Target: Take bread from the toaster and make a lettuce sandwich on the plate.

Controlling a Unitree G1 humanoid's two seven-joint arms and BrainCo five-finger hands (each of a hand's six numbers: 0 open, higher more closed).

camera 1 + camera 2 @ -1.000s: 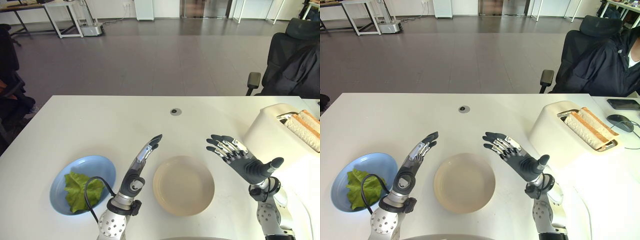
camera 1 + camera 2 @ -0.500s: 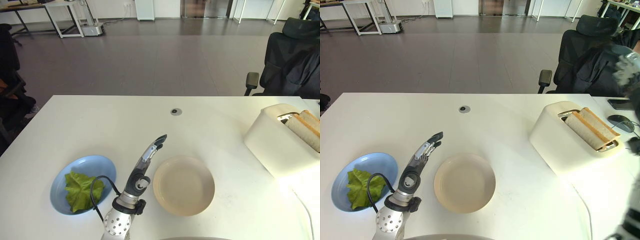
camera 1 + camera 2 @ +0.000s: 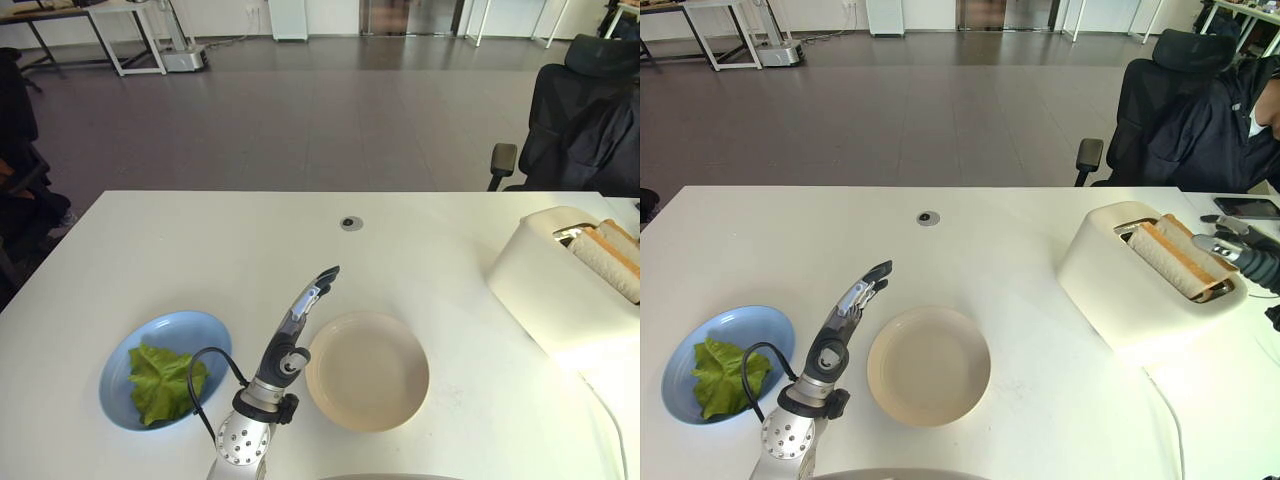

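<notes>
Left hand [image 3: 298, 318] raised edge-on, fingers straight, empty. Right hand [image 3: 1246, 262] far out right, at view's edge.

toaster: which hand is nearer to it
Right. The right hand is beside the toaster's right end; the left hand is left of the plate.

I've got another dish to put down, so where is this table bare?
The far half of the table is bare, around the small hole. There is also a clear strip between the plate and the toaster. Crowded: near left, where bowl, left hand and plate sit close together.
</notes>
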